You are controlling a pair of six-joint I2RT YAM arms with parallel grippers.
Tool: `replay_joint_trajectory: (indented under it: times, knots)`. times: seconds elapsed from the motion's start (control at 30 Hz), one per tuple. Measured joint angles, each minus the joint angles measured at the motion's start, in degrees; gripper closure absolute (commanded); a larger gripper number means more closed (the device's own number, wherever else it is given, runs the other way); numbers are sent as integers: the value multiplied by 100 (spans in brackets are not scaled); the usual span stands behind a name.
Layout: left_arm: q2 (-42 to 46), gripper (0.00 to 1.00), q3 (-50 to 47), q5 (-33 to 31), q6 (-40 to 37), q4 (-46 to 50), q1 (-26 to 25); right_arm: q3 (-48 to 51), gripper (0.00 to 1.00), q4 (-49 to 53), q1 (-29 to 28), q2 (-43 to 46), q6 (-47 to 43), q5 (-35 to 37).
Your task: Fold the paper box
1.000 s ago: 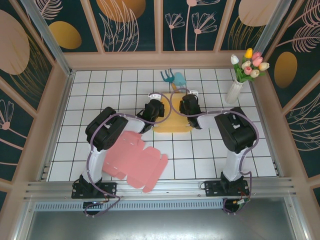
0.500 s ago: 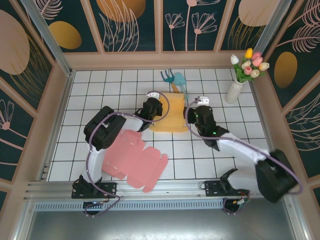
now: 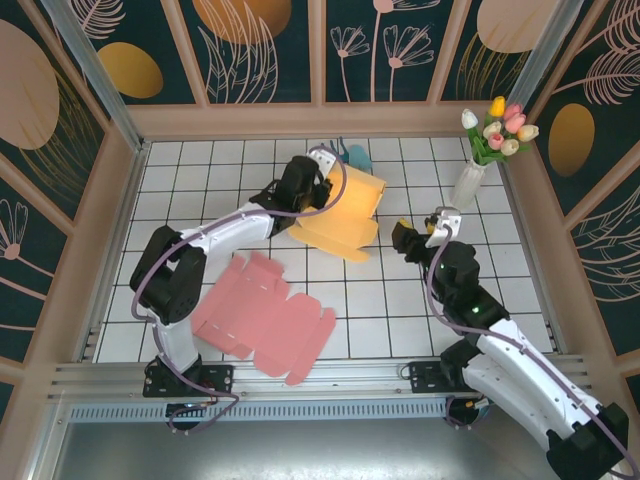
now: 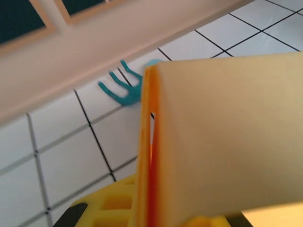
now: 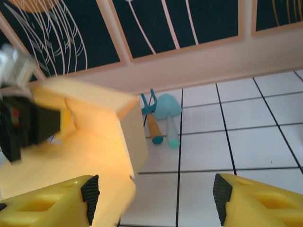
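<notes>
Left pincer (image 3: 318, 196), pressed tight on one wall of the yellow paper box (image 3: 345, 222), holds it tilted over the far middle of the tiled table (image 3: 200, 180); I cannot tell whether its lower edge touches the tiles. To the box's right, my right pincer (image 3: 405, 238) stands apart from it, its yellow fingers (image 5: 52, 205) spread wide with nothing between them. A flat pink box blank (image 3: 262, 318) lies near the left arm's base. Just behind the yellow box lie a teal rake (image 4: 122, 88) and shovel (image 5: 166, 106); a vase of tulips (image 3: 468, 183) stands far right.
</notes>
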State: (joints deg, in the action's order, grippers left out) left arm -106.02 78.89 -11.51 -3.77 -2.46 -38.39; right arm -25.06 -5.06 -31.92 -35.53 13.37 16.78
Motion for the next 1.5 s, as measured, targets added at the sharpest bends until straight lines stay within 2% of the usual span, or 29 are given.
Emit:
replay_joint_trajectory:
  times: [0.13,0.27,0.43,0.57,0.7,0.8,0.9,0.97,1.07,1.27,1.4,1.5]
  knots:
    - [35,100,501,-505,-1248,962,-197,243,32,114,0,487,4,-9]
    - [24,100,632,-1370,-2603,2085,-658,251,31,160,0,1126,35,160]
    - [-44,100,920,-2328,-3904,3449,-1292,275,31,223,0,1821,68,433]
    - [-184,100,1054,-2813,-4868,3919,-1718,348,31,299,2,2142,114,710]
    - [-669,96,1202,-2977,-5705,3904,-2031,393,31,422,2,2332,201,942]
    - [-1143,88,1215,-2994,-6314,3650,-2192,431,31,518,2,2452,232,1117]
    - [-1561,61,1388,-2959,-6793,3399,-2243,474,31,560,2,2538,264,1239]
    - [-1799,54,1541,-2944,-6983,3158,-2243,503,30,562,0,2555,297,1305]
    - [-1939,49,1674,-2942,-7215,2741,-2236,525,30,588,0,2555,343,1346]
    - [-1727,47,1746,-2920,-7119,2114,-2238,527,30,597,2,2555,352,1370]
    - [-949,47,1104,-2892,-6496,1652,-2253,568,29,597,2,2555,350,1410]
    - [-264,48,728,-3060,-5165,1419,-2282,645,26,595,2,2551,352,1440]
